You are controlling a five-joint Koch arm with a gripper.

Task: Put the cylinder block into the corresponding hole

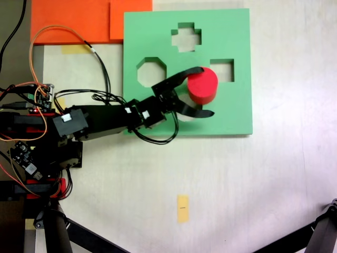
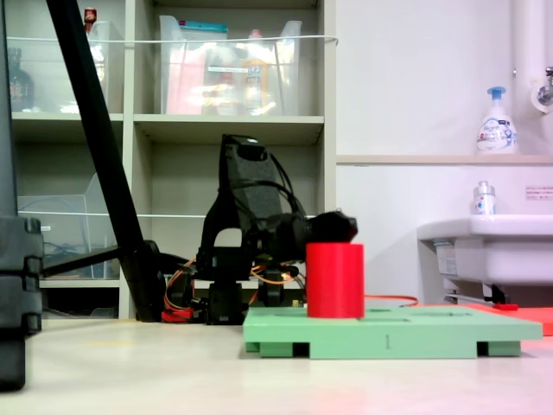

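The cylinder block [image 1: 202,87] is a short red foam cylinder standing upright on the green foam board [image 1: 237,113]; in the second exterior view the cylinder block [image 2: 335,279] rises well above the board [image 2: 389,333]. My gripper [image 1: 208,90] is open with one black finger on each side of it. The upper finger [image 1: 184,75] lies against its top edge and the lower finger [image 1: 202,113] stays apart. Only a pale sliver of the corresponding hole [image 1: 182,116] shows under the lower finger. Whether the block's base is in it I cannot tell.
The board also has a cross cutout [image 1: 186,38], an octagonal cutout [image 1: 151,72] and a square cutout [image 1: 223,70]. Orange foam sheets [image 1: 79,21] lie at the top left, and yellow tape [image 1: 182,208] is on the table. Loose wires [image 1: 63,42] trail by the arm's base [image 1: 47,137].
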